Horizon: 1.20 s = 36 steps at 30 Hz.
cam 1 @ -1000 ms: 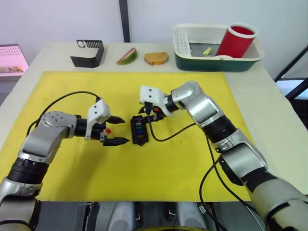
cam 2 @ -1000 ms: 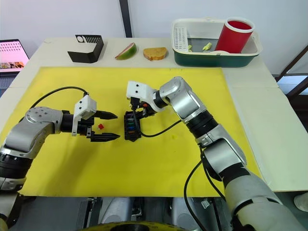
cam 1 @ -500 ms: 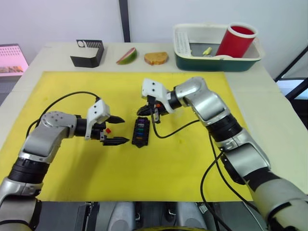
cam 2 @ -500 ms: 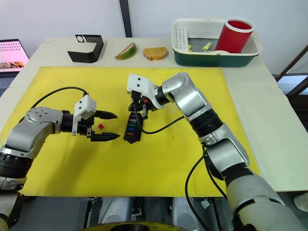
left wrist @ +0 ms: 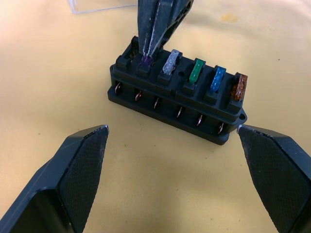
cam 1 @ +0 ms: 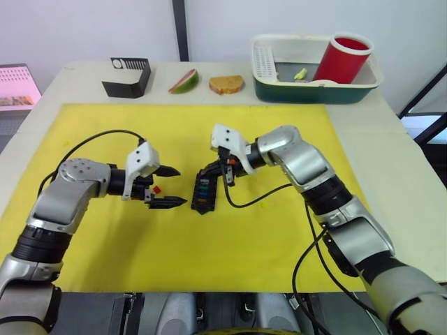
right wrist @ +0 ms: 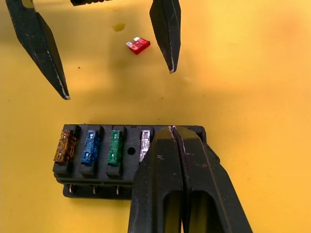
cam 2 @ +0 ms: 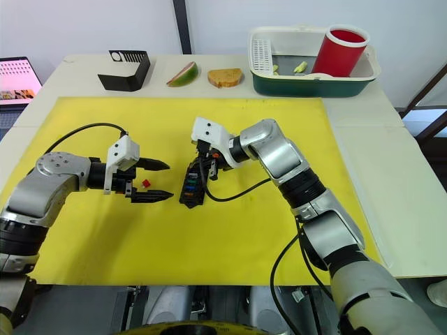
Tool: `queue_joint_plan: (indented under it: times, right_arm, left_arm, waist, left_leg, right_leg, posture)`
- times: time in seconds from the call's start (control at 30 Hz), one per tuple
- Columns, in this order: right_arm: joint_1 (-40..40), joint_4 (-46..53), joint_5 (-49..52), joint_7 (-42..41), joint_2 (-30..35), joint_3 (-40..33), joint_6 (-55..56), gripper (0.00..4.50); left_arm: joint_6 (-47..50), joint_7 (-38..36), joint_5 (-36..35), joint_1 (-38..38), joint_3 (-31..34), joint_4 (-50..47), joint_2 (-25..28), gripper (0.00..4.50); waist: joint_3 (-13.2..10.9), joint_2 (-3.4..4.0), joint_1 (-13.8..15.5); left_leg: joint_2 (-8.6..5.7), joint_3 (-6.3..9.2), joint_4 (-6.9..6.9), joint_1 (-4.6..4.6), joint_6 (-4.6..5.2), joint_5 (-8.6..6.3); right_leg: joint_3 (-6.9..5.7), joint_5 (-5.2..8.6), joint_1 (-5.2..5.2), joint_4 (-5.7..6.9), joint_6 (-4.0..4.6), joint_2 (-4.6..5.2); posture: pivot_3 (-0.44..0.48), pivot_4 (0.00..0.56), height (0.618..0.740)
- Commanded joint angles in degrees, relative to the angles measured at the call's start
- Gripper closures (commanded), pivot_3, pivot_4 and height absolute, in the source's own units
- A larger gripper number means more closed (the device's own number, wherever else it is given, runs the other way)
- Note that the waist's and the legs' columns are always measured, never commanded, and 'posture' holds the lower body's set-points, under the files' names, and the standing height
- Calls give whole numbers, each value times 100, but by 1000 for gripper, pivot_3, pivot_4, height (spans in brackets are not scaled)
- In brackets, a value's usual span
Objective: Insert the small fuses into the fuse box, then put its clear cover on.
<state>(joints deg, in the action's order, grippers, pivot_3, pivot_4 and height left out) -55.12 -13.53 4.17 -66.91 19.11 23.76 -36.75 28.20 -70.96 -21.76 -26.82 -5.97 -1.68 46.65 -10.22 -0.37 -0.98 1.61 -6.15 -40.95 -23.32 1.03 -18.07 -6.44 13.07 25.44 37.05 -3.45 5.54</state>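
The black fuse box point(cam 1: 202, 195) lies on the yellow mat point(cam 1: 237, 251) and holds orange point(left wrist: 239, 86), blue point(left wrist: 217, 78), green point(left wrist: 196, 70), pale grey point(left wrist: 171, 61) and purple point(left wrist: 145, 61) fuses in a row. My right gripper point(right wrist: 177, 141) is shut, its tips pressed down on the purple fuse at the box's far end. My left gripper point(cam 1: 182, 187) hovers open just left of the box. Between its fingers, a red fuse point(cam 1: 158, 188) lies loose on the mat. A corner of the clear cover point(left wrist: 97, 5) lies beyond the box.
At the table's back stand a black slotted stand point(cam 1: 128, 77), a melon slice point(cam 1: 184, 81), a piece of bread point(cam 1: 226, 84) and a green-and-white tub point(cam 1: 314, 89) holding a red cup point(cam 1: 342, 59). A lit screen point(cam 1: 17, 85) sits at the far left.
My right gripper closed at the box's far end, on the purple fuse. The box turned slightly. My left gripper stayed put.
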Motion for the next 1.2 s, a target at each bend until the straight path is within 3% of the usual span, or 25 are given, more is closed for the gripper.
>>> queue_joint_plan:
  times: [0.03, 0.47, 0.9, 1.17, 1.2]
  right_arm:
    - [90, 96, -28, 73, 67, -7, 81, 4470]
    - [387, -209, -186, 29, 224, 236, 211, 4470]
    - [238, 791, 683, 187, 133, -678, -46, 4470]
    - [1412, 2375, 986, 396, 1287, -1604, 108, 4470]
    - [1619, 2558, 1028, 367, 1523, -1735, 70, 4230]
  left_arm:
    - [-58, -34, -1, -68, 54, -75, 4, 0]
    - [-58, -22, 1, -54, 55, -90, -3, 0]
    - [-15, 7, -90, 28, 185, -218, 54, 0]
    - [243, 174, -327, 853, 1013, -825, 604, 0]
    - [260, 204, -308, 1047, 1137, -931, 720, 0]
  waist:
    - [0, 0, 7]
    - [1, -1, 18]
    - [0, 0, 13]
    - [-2, -2, 29]
    - [-2, -2, 26]
  left_leg:
    - [0, 0, 0, 0, 0, 0]
    - [-1, 0, -1, 3, 0, 0]
    - [0, 1, 0, 0, 0, 0]
    - [-3, 4, 0, -4, 5, -4]
    - [-2, 4, 0, -4, 5, -4]
  right_leg:
    - [0, 0, 0, 0, 0, 0]
    - [0, 0, -4, -1, 0, 1]
    - [0, 0, 0, -1, 0, 1]
    - [-1, 0, -1, -10, -1, 6]
    - [-1, 0, -1, -11, -1, 6]
  posture:
    - [0, 150, 740]
    - [0, 150, 740]
    - [0, 150, 740]
    - [0, 150, 740]
    - [0, 150, 740]
